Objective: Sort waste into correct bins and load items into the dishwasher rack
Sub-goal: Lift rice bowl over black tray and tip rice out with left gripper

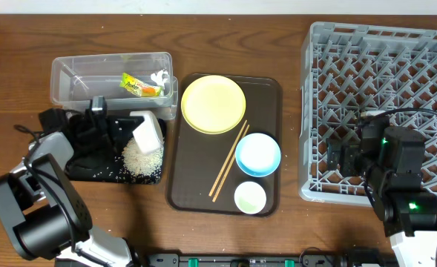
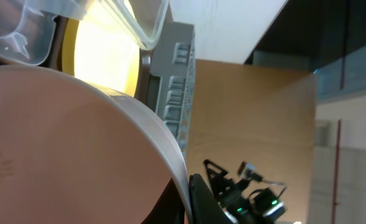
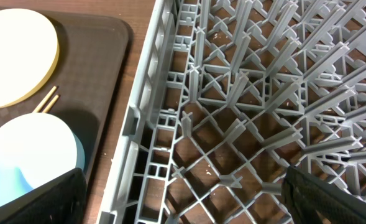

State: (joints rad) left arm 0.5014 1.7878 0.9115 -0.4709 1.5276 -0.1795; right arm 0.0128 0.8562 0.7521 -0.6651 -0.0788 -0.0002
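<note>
My left gripper (image 1: 127, 126) is shut on the rim of the white bowl (image 1: 148, 133), which is tipped on its side over the rice heap (image 1: 142, 159) in the black tray (image 1: 92, 167). In the left wrist view the bowl (image 2: 58, 143) fills the lower left of the frame, with its rim pinched in the fingers (image 2: 189, 199). The clear tub (image 1: 70, 78) holds the snack wrapper (image 1: 136, 86) and the paper scrap (image 1: 159, 77). The yellow plate (image 1: 213, 104), chopsticks (image 1: 229, 162), blue bowl (image 1: 258, 154) and cup (image 1: 249, 197) lie on the brown tray. My right gripper (image 1: 337, 157) (image 3: 183, 199) is open and empty over the rack (image 1: 381, 44).
The brown serving tray (image 1: 270, 96) sits between the bins and the rack. The right wrist view shows the rack's left wall (image 3: 139, 124), the plate (image 3: 15, 56) and the blue bowl (image 3: 27, 155). Rice grains are scattered across the black tray.
</note>
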